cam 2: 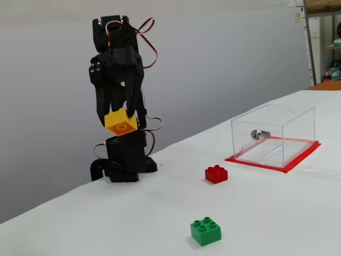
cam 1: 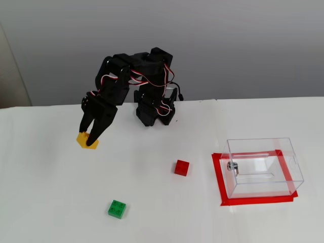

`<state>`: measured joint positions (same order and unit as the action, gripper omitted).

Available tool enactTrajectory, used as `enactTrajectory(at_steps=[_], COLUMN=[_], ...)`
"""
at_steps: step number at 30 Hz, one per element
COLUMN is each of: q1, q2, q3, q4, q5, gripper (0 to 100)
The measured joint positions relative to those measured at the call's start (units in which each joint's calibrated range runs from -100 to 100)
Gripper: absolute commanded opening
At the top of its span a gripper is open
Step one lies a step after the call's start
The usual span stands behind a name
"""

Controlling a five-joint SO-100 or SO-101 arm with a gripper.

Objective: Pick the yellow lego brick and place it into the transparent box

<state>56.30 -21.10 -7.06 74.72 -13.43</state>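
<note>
- The pincer pinches the yellow lego brick, raised above the table.
- The transparent box lies well to the brick's right in both fixed views.

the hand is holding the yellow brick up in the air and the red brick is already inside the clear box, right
Not quite. The hand does hold the small yellow plastic brick aloft, but the red plastic brick sits on the table outside the clear plastic box, as both fixed views show.

brick in claw above counter | two bricks between – box far right on tape in both fixed views
</note>
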Motion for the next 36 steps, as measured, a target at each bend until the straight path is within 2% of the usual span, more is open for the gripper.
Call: enactTrajectory(at_steps=[9,18,26,36], q1=[-4.49,-13.46,-28.10,-51.39], q2=[-8.96,-14.29,-16.32,-16.24], q3=[-6.00,-9.44,-9.44,-8.47], q4=[0.00,0.00,0.00,0.00], q5=[0.00,0.00,0.00,0.00], gripper=[8,8,8,8])
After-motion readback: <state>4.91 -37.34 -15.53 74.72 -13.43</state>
